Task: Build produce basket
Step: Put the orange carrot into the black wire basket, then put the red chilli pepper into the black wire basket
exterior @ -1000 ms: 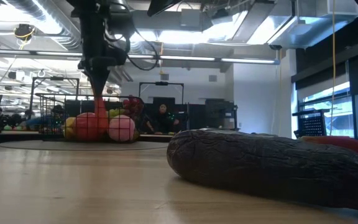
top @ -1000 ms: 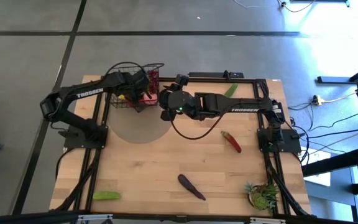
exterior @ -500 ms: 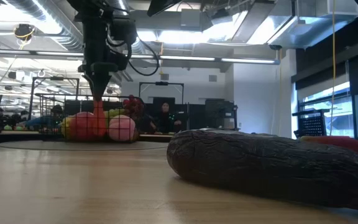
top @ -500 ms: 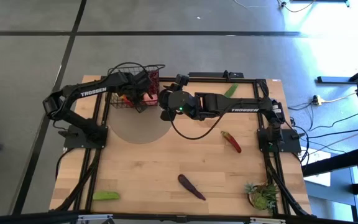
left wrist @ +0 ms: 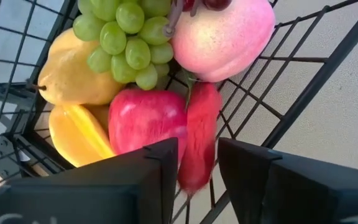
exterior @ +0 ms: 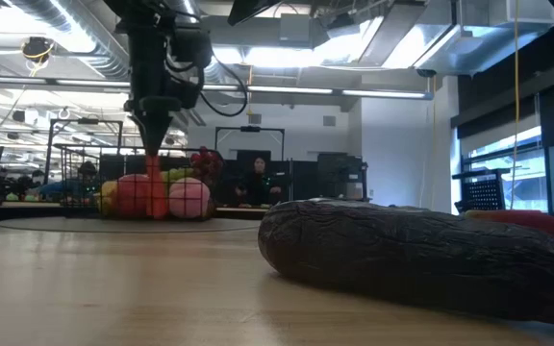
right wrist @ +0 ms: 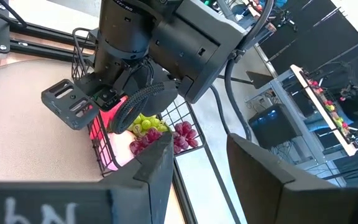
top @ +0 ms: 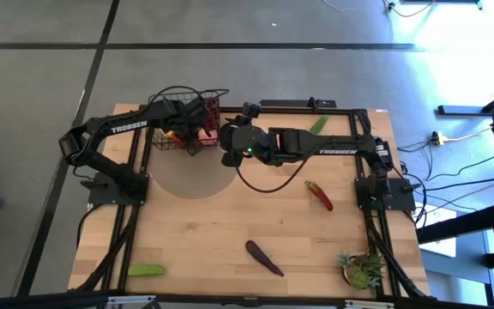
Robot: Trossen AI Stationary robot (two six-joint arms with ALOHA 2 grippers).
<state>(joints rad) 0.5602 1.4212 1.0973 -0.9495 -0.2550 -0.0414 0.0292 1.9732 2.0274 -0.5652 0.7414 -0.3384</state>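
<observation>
Nearest, a dark eggplant [exterior: 421, 264] lies on the table [top: 230, 232]. Farther back, the left gripper [left wrist: 197, 171] hangs over the basket [top: 189, 120], fingers parted around a red chili [left wrist: 197, 140], while the right gripper [right wrist: 194, 162] waits alongside, half-open, empty.

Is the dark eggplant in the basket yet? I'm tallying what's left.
No, the eggplant lies on the bare table, far from the basket.
</observation>
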